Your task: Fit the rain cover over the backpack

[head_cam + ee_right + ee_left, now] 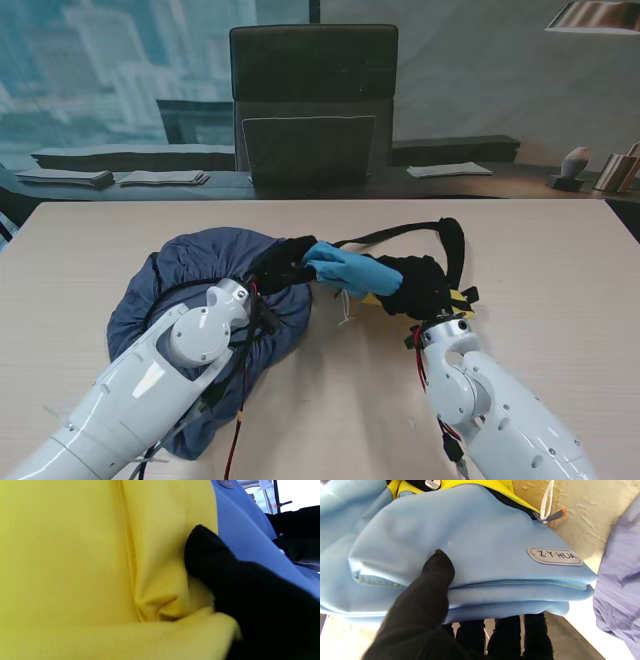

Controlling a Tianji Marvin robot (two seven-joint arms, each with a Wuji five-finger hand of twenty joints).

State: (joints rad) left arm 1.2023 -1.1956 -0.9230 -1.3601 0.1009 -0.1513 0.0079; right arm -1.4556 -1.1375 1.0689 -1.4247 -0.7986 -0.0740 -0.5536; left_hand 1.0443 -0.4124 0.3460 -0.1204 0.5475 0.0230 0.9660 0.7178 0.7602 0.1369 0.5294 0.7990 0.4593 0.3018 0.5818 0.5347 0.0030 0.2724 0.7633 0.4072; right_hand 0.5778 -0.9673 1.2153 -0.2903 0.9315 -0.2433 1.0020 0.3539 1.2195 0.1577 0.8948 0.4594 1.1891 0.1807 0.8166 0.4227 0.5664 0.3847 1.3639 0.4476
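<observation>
Backpack [352, 268], light blue with yellow panels, is held up between the two hands above the middle of the tabletop [560, 260], its blue end clear of the crumpled navy rain cover [190, 262] on the left. Left hand [283, 265] is pinching the blue front pocket, thumb [437, 563] on top and fingers [532, 630] underneath, probably to steer that end into the cover. Right hand [420, 285] is clamping the yellow end, helping hold the pack up off the table. Black straps [440, 235] are trailing on the far side.
</observation>
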